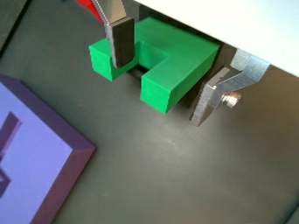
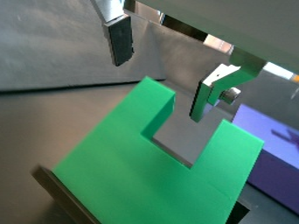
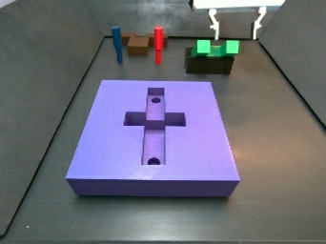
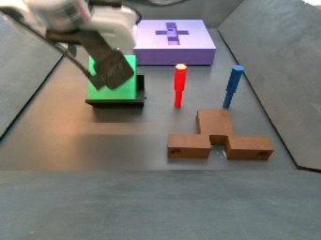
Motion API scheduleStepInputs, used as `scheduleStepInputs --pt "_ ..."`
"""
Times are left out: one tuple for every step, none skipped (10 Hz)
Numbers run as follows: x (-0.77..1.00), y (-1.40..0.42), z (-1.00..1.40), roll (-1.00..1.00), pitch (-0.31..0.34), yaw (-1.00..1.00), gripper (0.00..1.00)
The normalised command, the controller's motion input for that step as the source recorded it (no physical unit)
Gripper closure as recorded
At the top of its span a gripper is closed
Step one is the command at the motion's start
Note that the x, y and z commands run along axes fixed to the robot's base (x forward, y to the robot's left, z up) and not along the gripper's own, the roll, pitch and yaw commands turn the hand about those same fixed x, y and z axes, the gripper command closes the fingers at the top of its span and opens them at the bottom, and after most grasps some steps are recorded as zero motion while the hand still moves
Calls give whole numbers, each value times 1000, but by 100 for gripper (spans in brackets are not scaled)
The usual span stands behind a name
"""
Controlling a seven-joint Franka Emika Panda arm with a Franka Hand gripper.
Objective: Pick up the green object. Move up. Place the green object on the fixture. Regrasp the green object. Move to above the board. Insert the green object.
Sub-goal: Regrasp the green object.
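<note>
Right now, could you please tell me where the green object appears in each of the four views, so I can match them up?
Wrist view: green object fills the middle, between the pincer fingers.
Wrist view: green object fills most of the picture, notch under the fingers.
Side view: green object far back right, on the fixture.
Side view: green object left of centre, under the pincer.
Shared landmark: the purple board.

red peg (image 4: 179, 85), blue peg (image 4: 234, 85), brown block (image 4: 220, 137)
</note>
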Motion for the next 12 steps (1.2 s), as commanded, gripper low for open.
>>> scheduleStepInputs --pt "0 -26 131 1000 0 0 0" --pt "0 -20 66 1000 -49 0 0" --pt "-11 -6 43 1000 -71 0 0" --pt "-26 0 26 1000 -89 0 0" --pt "-94 0 14 1000 -103 0 0" --pt "-206 0 0 1000 -103 11 0" --pt "-260 0 0 1000 -129 51 0" --pt "-189 -6 0 1000 -177 63 0" --pt "-86 -60 20 1000 -197 60 0" --pt "0 -149 66 1000 -263 69 0" --pt "20 -151 77 1000 -363 60 0" --pt "69 -123 154 1000 -414 14 0"
